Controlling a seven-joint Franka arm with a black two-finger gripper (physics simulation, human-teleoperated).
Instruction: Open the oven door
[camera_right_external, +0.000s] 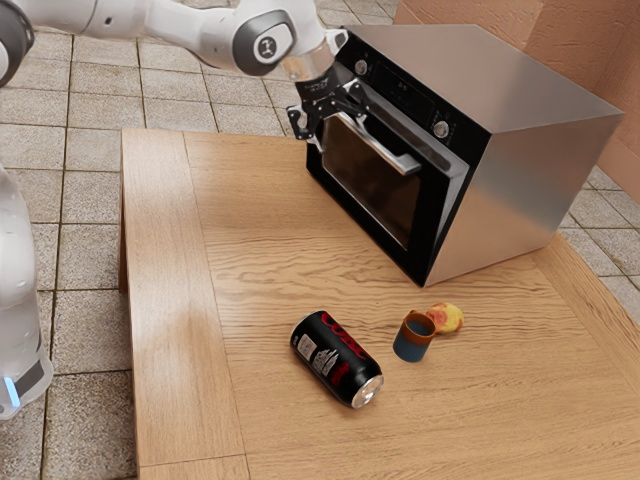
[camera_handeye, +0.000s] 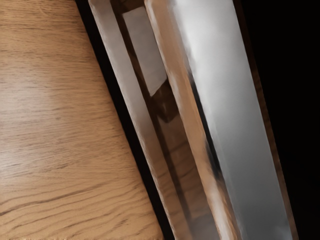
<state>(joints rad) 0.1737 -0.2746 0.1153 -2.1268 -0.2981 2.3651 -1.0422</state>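
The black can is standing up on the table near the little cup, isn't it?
Not quite: the can is lying on its side, as the exterior view shows. It is on the table near the little cup, just as you said.

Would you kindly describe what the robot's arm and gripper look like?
The arm is glossy white with smooth, rounded segments. One joint carries a round dark cap with a pale logo, and a blue light strip glows low on the white housing. The gripper is black and angular, with visible linkages.
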